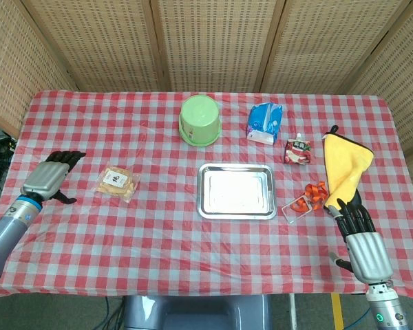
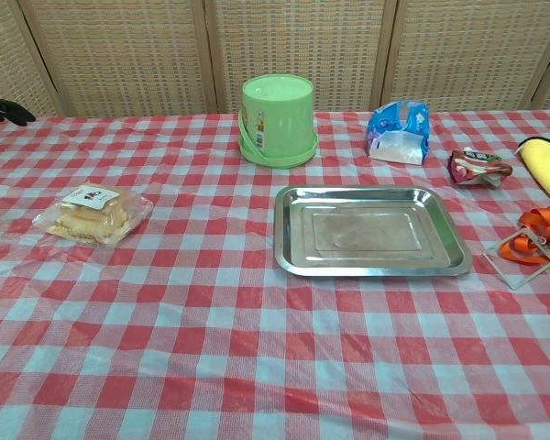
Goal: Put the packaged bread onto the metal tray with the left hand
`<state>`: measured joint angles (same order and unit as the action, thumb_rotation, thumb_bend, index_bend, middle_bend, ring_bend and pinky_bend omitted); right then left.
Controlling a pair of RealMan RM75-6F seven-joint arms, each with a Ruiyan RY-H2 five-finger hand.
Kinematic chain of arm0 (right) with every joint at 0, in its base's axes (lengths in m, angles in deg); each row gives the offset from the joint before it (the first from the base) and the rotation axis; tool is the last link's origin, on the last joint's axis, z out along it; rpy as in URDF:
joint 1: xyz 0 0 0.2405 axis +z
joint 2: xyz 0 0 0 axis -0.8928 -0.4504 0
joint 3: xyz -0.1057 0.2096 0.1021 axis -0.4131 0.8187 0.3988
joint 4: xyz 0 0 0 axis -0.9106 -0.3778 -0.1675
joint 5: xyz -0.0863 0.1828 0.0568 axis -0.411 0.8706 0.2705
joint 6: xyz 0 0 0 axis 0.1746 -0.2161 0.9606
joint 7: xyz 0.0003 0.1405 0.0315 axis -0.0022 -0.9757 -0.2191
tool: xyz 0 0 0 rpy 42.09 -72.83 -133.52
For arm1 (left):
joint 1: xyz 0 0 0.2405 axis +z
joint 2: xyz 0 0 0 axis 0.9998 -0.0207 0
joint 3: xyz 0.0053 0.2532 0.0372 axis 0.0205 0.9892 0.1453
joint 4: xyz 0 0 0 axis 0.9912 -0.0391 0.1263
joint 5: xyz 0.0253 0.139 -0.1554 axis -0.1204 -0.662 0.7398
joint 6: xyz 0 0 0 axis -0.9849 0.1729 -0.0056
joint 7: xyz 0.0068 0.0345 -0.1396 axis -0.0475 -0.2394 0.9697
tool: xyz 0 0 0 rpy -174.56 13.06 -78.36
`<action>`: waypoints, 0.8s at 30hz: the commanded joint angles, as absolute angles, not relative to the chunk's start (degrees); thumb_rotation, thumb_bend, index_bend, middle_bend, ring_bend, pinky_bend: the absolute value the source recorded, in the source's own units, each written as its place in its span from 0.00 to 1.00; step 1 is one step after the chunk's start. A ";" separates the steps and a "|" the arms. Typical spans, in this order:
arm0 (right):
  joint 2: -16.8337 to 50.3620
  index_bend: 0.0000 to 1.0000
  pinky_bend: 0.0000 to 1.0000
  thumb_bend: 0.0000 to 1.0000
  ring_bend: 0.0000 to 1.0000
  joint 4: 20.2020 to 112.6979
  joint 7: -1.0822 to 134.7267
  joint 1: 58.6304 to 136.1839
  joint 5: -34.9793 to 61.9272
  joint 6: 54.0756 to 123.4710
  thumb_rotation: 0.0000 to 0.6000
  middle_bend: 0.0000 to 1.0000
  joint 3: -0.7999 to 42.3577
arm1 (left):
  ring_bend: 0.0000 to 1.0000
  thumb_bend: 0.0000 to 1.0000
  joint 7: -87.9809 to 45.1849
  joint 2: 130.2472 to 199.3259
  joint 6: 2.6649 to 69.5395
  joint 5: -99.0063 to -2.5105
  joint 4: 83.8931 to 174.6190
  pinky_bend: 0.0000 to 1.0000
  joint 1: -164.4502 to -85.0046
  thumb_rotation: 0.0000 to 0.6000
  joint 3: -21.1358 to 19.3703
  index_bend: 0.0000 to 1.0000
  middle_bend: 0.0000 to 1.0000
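The packaged bread (image 1: 118,183) (image 2: 93,214), pale slices in clear wrap with a white label, lies on the checked cloth at the left. My left hand (image 1: 51,178) hovers open a short way to its left, fingers stretched toward it; only its fingertips (image 2: 7,110) show at the chest view's left edge. The empty metal tray (image 1: 236,191) (image 2: 367,231) sits at the table's middle. My right hand (image 1: 361,242) rests open near the front right corner, holding nothing.
An upturned green bucket (image 1: 199,120) (image 2: 277,119) stands behind the tray. A blue packet (image 1: 265,122), a small red pouch (image 1: 298,151), a yellow cloth (image 1: 345,165) and an orange strap with a clear frame (image 1: 308,198) fill the right side. Wicker screens close off the back.
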<state>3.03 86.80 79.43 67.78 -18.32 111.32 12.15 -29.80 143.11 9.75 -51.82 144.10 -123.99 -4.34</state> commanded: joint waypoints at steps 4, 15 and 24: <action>3.24 0.05 0.00 0.09 0.00 86.48 79.50 67.93 -17.89 110.92 1.00 0.00 12.11 | 0.00 0.00 -31.53 146.94 5.63 -49.29 139.61 0.00 -128.14 1.00 -3.03 0.00 0.00; 3.25 0.05 0.00 0.09 0.00 86.08 78.81 68.07 -17.20 110.70 1.00 0.00 12.24 | 0.00 0.00 -35.27 153.05 2.62 -44.52 134.57 0.00 -133.44 1.00 -0.93 0.00 0.00; 3.49 0.05 0.00 0.09 0.00 85.76 78.57 68.39 -16.97 110.11 1.00 0.00 12.06 | 0.00 0.01 -38.15 157.85 1.91 -39.18 130.67 0.00 -137.77 1.00 0.80 0.00 0.00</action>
<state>3.48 85.77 78.56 68.39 -16.97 110.11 12.07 -37.56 157.16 1.89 -39.87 131.25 -137.16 0.32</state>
